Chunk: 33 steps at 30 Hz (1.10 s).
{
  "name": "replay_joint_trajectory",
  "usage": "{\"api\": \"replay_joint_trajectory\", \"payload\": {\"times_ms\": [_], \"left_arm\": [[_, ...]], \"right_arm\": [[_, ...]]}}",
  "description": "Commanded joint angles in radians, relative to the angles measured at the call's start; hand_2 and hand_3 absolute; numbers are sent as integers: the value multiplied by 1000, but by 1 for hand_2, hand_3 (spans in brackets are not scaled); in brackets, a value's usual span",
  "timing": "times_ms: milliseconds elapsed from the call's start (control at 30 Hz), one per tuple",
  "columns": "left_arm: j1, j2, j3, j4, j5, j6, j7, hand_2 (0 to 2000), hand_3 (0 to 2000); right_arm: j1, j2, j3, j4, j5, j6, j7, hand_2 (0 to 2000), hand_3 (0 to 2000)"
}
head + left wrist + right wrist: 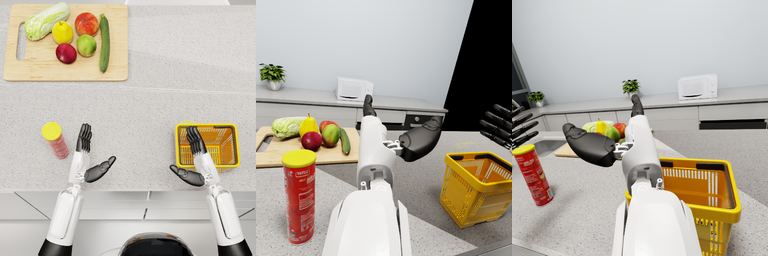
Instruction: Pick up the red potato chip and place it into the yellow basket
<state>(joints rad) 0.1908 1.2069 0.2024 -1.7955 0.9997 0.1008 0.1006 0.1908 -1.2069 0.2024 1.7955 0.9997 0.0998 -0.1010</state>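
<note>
Head view: right robot hand (194,159), released like the left robot hand (89,156), partly hides the yellow basket (232,145).

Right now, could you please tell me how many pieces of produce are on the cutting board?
6: cabbage at the far left, pear, peach, mango, red apple, and cucumber at the right. None looks hidden.

Label print on the red chip can (299,200) too small to read.

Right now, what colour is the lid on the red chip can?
Yellow. The round lid tops the red cylindrical chip can, clearest in the left wrist view.
</note>
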Motion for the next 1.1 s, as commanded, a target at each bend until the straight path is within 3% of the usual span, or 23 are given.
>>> {"api": "replay_joint_trajectory", "payload": {"times_ms": [33,400,500,600,900,1100], "left_arm": [[0,0,0,0,0,0,0,0,0],[2,1,30,16,0,0,0,0,0],[79,43,-73,-3,0,-64,-64,0,0],[150,51,-167,46,0,-87,-87,0,0],[157,57,-361,102,388,-100,-100,0,0],[138,67,-392,243,458,-101,-101,0,0]], "right_arm": [[0,0,0,0,0,0,0,0,0],[2,-1,30,-16,0,0,0,0,0],[57,-39,-50,50,0,-63,64,0,0],[86,-41,-186,34,0,-86,87,0,0],[66,-53,-322,42,388,-99,100,0,0],[44,-62,-284,48,458,-100,101,0,0]]}}
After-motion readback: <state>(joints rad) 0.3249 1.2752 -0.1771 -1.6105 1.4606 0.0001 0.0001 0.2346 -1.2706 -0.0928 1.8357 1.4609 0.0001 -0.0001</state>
